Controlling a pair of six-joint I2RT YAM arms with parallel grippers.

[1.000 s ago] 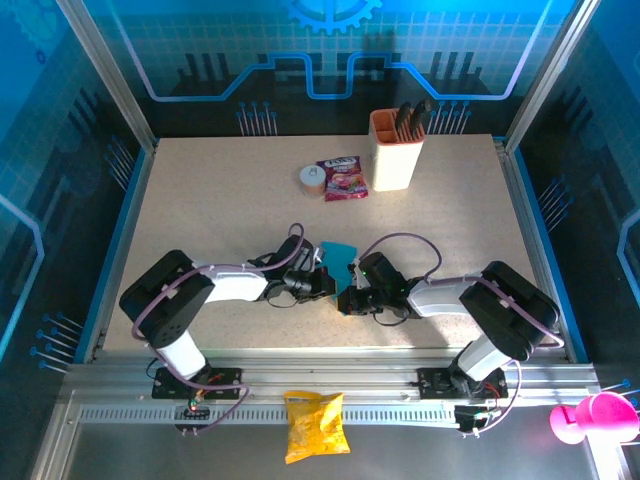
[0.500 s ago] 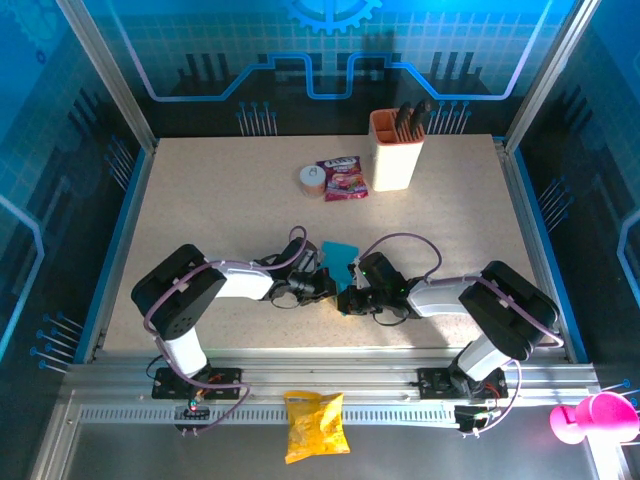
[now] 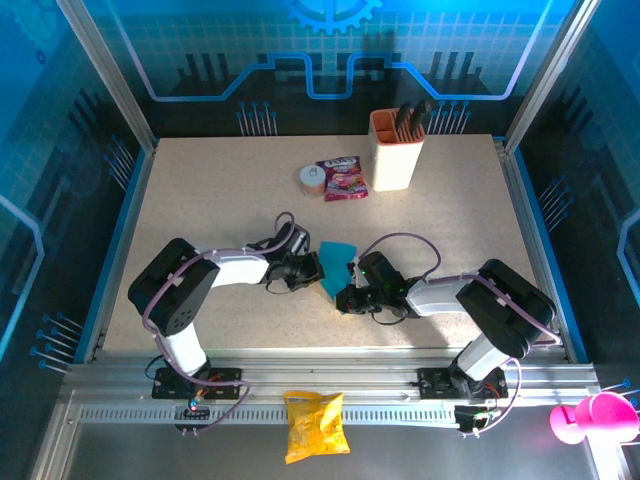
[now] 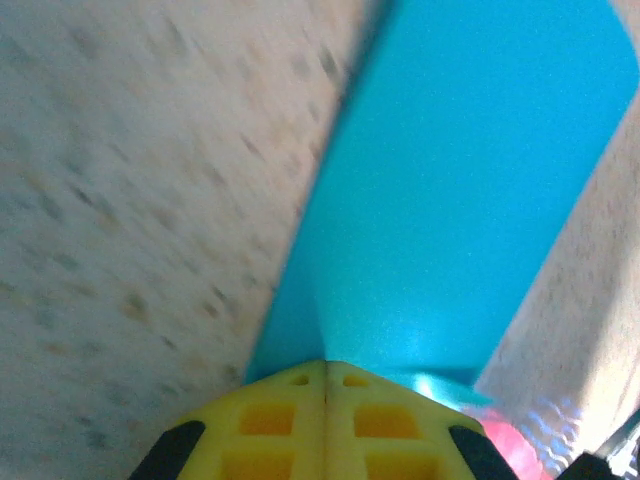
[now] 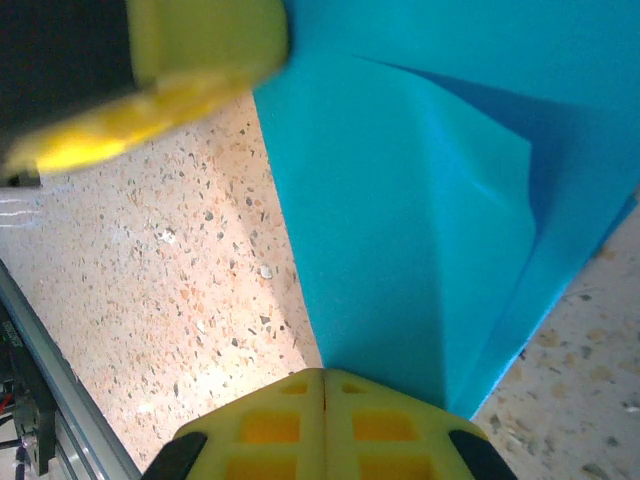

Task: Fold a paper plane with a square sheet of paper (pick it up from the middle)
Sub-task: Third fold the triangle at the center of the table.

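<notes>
On the bench [image 3: 200,200], the right claw [image 5: 325,372] pinches the blue paper [image 4: 450,200], partly folded, no plane yet.

Speckled beige table [image 3: 200,200]; blue printed wall panels [image 3: 330,60]; aluminium rail [image 3: 380,385] in front.

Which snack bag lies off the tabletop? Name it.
The yellow crisp bag, on the grey ledge below the table's near edge. The red-purple snack packet lies on the speckled tabletop.
</notes>
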